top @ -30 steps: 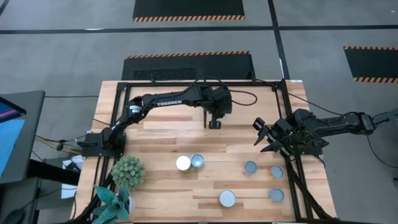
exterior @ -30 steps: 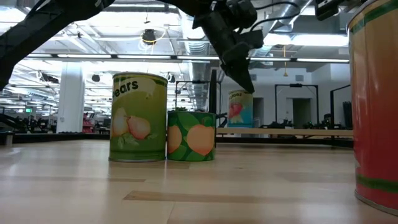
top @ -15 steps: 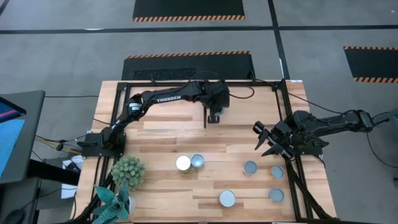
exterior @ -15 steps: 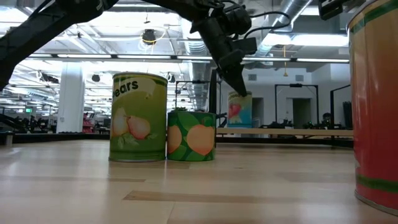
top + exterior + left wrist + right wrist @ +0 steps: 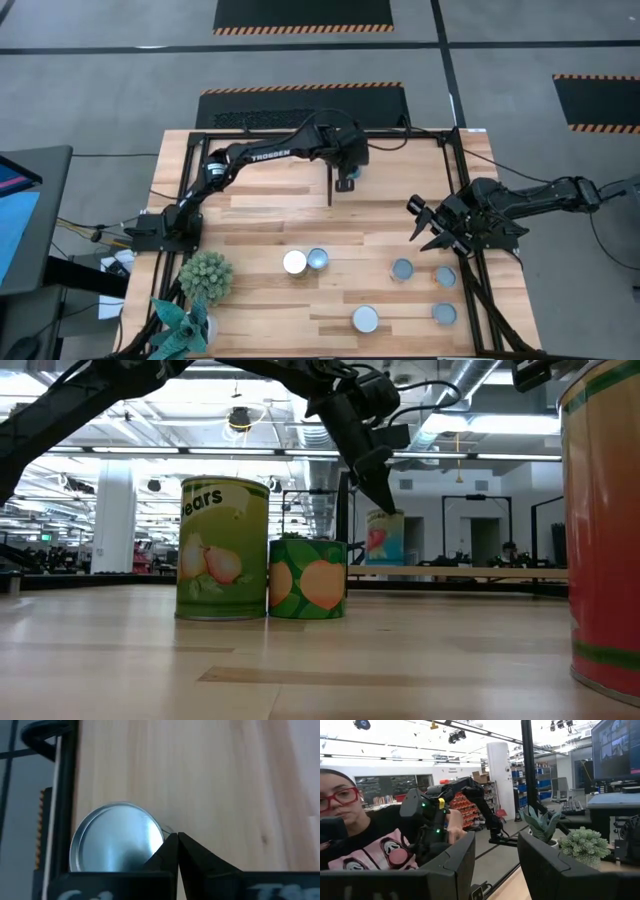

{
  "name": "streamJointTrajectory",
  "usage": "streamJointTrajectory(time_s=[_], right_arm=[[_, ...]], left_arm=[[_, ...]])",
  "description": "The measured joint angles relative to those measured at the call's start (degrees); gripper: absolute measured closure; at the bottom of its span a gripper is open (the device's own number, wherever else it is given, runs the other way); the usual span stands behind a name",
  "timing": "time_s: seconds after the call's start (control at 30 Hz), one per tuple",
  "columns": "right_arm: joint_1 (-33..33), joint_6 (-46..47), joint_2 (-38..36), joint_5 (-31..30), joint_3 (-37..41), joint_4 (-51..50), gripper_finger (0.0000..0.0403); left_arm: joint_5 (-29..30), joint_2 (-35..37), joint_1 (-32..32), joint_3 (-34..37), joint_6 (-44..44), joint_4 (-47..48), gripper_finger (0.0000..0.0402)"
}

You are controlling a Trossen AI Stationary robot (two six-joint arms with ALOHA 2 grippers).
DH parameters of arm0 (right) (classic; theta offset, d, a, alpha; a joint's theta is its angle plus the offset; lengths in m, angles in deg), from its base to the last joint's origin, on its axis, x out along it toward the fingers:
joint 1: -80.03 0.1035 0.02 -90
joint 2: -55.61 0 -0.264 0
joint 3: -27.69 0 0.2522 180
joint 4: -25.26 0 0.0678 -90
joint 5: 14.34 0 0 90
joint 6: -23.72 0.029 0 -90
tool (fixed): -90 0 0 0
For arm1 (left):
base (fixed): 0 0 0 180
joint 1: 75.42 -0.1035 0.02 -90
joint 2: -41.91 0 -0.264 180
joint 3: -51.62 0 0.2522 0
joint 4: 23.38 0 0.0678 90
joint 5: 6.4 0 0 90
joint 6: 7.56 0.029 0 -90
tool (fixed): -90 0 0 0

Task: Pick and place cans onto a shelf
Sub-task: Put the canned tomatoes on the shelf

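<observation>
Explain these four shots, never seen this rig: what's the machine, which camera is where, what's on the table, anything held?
Two dark robot arms work at a wooden table inside a black shelf frame. One camera looks straight down, one sits at tabletop height, and one rides on each wrist. From above, six cans stand near the front, two of them touching, beside potted plants. The left gripper is shut and empty, right beside a seventh can at the shelf's back bar. The right gripper waits open at the right edge, holding nothing. Its wrist camera sees a person beyond the table.
</observation>
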Motion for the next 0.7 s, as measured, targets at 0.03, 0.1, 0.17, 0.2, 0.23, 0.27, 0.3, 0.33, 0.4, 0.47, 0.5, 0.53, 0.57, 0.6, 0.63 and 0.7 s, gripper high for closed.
streamJointTrajectory(time_s=[0.03,0.1,0.17,0.2,0.23,0.27,0.3,0.33,0.4,0.47,0.5,0.53,0.57,0.6,0.63,0.7], right_arm=[[0.0,0.0,0.0,0.0,0.0,0.0,0.023],[0.0,0.0,0.0,0.0,0.0,0.0,0.023],[0.0,0.0,0.0,0.0,0.0,0.0,0.023],[0.0,0.0,0.0,0.0,0.0,0.0,0.023],[0.0,0.0,0.0,0.0,0.0,-0.1,0.023],[0.0,0.0,0.0,0.0,0.0,-0.1,0.023],[0.0,0.0,0.0,0.0,0.0,-0.2,0.023],[0.0,0.0,0.0,0.0,0.0,-0.2,0.023],[0.0,0.0,0.0,0.0,0.0,-0.2,0.023],[0.0,0.0,0.0,0.0,0.0,-0.2,0.023],[0.0,0.0,0.0,0.0,0.0,-0.2,0.023],[0.0,0.0,0.0,0.0,0.0,-0.2,0.023],[0.0,0.0,0.0,0.0,0.0,-0.2,0.023],[0.0,0.0,0.0,0.0,0.0,-0.2,0.023],[0.0,0.0,0.0,0.0,0.0,-0.2,0.023],[0.0,0.0,0.0,0.0,0.0,-0.1,0.023]], left_arm=[[0.7,0.0,-0.1,0.0,0.0,0.0,0.0401],[1.1,0.0,-0.4,0.0,0.1,0.1,0.0401],[1.3,0.0,-0.7,0.0,0.0,0.2,0.0401],[1.5,0.0,-0.7,0.0,-0.3,0.2,0.0401],[1.8,0.0,-0.7,0.0,-0.6,0.2,0.0401],[2.1,0.0,-0.7,0.0,-0.8,0.2,0.0401],[2.0,0.0,-0.7,0.0,-1.1,0.2,0.0401],[1.7,0.0,-0.7,-0.1,-1.4,0.2,0.0401],[-0.6,0.0,-0.5,-0.6,-1.6,0.0,0.0401],[-2.6,0.0,-0.2,-0.7,-1.2,-2.8,0.0401],[-2.9,0.0,0.0,-0.7,-0.7,-3.7,0.0401],[-3.0,0.0,0.1,-0.7,-0.2,-4.5,0.0401],[-3.1,-0.2,0.2,-0.8,0.3,-5.8,0.0401],[-3.1,-0.6,0.2,-0.8,0.7,-7.5,0.0401],[-3.3,-0.8,0.2,-0.8,0.8,-8.4,0.0401],[-3.7,-1.6,0.2,-0.7,0.9,-9.0,0.0401]])
